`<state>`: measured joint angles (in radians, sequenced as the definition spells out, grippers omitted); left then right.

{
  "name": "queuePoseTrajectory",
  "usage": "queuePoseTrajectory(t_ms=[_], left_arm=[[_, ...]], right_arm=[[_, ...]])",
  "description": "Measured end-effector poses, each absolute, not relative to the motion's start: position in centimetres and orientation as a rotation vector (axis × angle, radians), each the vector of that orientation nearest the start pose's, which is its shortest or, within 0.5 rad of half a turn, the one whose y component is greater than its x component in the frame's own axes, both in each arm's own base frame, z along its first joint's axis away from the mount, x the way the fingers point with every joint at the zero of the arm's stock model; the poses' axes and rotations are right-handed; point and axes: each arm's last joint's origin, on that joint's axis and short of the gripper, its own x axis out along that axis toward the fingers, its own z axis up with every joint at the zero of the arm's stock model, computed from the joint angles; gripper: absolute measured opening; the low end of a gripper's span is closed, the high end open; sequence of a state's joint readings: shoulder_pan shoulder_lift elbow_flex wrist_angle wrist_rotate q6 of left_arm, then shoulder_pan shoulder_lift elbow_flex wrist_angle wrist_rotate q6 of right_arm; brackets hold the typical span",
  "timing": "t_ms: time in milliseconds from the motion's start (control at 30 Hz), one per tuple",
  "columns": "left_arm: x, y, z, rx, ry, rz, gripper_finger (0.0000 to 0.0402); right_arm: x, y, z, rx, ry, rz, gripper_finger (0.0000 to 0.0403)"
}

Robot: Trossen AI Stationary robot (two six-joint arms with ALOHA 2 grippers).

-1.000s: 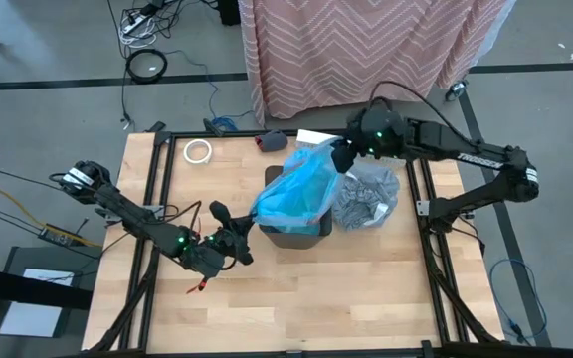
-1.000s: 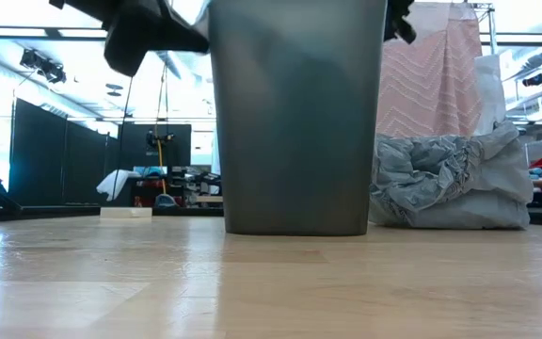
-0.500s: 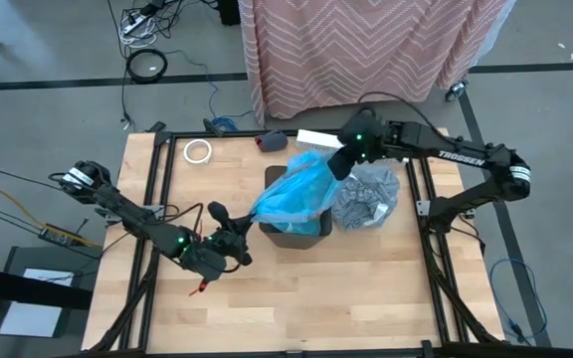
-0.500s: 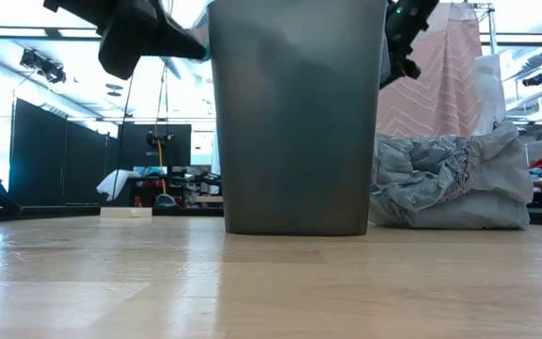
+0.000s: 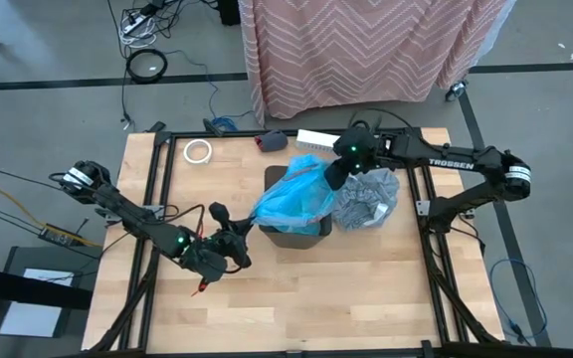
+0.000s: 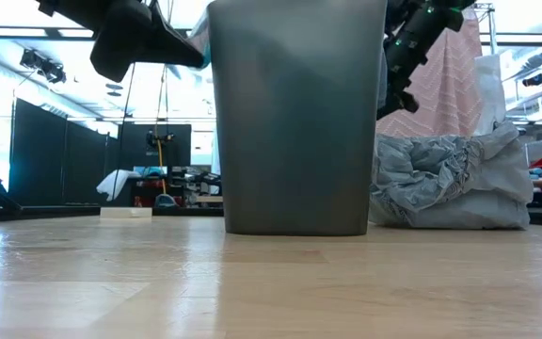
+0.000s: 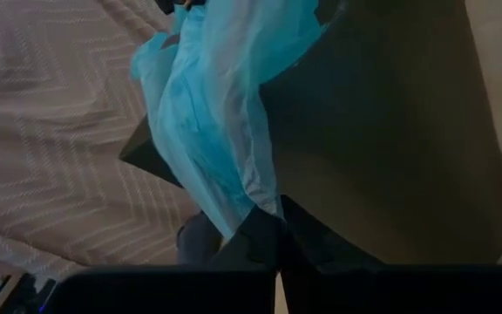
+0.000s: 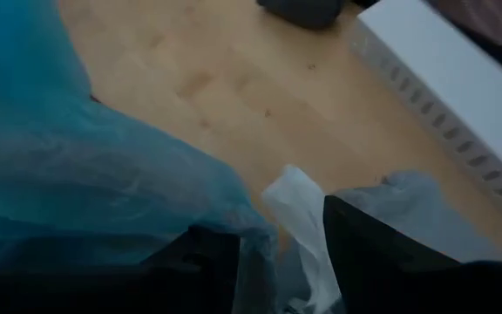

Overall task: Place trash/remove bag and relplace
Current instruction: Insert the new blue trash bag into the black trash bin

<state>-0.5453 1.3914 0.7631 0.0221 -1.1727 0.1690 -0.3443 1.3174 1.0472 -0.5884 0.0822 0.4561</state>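
A dark grey bin stands mid-table. A bright blue plastic bag is draped across its open top. The grey translucent bag lies crumpled on the table by the bin's right side. My left gripper is shut on the blue bag at the bin's left rim. My right gripper is beside the bin's far right corner, part open around the blue bag's other end. No trash shows. My left gripper pinches the blue bag's lower edge between its two fingers, coming nearly level from the table's left. The plastic runs up from the fingers over the bin's rim, fairly taut. My right gripper has bunched pale plastic of the blue bag's far right end between its fingers. It slants down from the table's far right. That end is held beside the bin, below its rim.
A white tape roll, a dark object and a white box lie along the far edge. A small reddish thing lies under my left arm. The near half of the table is bare wood.
My right gripper has come down toward the bin and a little toward the table's near and left edges, tipping further downward. The blue bag's right end has sunk with it. My left gripper has stayed where it was, still shut on the bag.
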Motion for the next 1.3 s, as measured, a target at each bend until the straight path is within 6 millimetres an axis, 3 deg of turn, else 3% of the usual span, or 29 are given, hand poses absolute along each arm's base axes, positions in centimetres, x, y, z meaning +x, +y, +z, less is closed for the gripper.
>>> queuePoseTrajectory(t_ms=[133, 267, 633, 900, 1067, 1300], left_arm=[[24.6, -11.8, 22.3, 0.62, 0.456, 0.56, 0.0007], [24.6, -11.8, 22.3, 0.622, 0.457, 0.558, 0.0007], [24.6, -11.8, 22.2, 0.632, 0.462, 0.548, 0.0007], [24.6, -11.8, 22.2, 0.634, 0.463, 0.548, 0.0007], [24.5, -12.0, 22.4, 0.69, 0.461, 0.59, 0.0007], [24.2, -13.0, 23.6, 0.779, 0.418, 0.618, 0.0007]], right_arm=[[25.5, -9.2, 27.9, 0.551, 0.73, -0.525, 0.0151], [25.3, -9.1, 29.6, 0.527, 0.69, -0.419, 0.0153], [22.6, -7.7, 32.7, 0.53, 0.75, -0.203, 0.0156], [20.1, -7.3, 36.0, 0.484, 0.588, -0.241, 0.0156], [19.6, -7.3, 36.4, 0.448, 0.567, -0.306, 0.0155], [19.8, -7.1, 36.6, 0.457, 0.541, -0.231, 0.0158]])
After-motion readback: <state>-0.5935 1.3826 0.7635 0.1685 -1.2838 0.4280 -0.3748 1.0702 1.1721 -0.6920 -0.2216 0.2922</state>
